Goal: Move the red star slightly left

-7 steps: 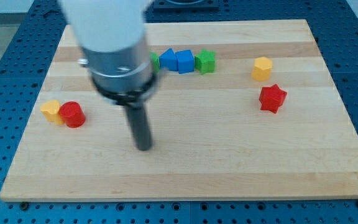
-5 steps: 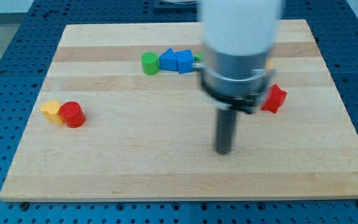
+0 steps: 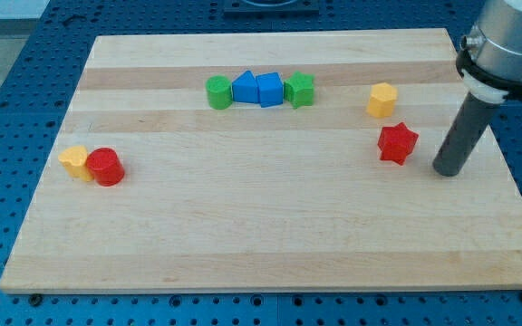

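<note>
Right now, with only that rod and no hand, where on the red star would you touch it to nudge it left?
I can't grip, only push. I'd meet the red star on its side facing the view's right, near mid-height. My tip stands apart on that side, a little lower in view. The yellow block sits above the star, off the leftward path.

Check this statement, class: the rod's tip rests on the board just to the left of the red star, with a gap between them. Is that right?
Not quite. In the camera view, my tip rests on the board just to the right of the red star, not its left. The gap between them is real.
</note>
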Controlling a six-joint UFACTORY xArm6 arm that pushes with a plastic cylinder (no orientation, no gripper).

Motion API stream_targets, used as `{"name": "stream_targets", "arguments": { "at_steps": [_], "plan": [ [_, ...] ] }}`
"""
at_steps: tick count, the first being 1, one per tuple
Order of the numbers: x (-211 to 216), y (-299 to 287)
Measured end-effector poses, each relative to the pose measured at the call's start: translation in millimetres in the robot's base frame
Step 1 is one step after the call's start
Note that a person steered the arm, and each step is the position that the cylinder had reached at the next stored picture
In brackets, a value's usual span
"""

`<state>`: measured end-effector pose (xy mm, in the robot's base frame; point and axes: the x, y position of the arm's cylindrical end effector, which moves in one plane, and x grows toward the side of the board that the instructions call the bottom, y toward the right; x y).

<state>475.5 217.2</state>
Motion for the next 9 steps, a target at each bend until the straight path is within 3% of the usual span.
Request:
{"name": "stream_targets", "arguments": {
  "at_steps": [2,4,8,9],
  "plan": [
    [-27.2,4.8],
    [-27.2,-7.5],
    [-27.3,-126.6],
    [-24.7,-131.5]
  ]
}}
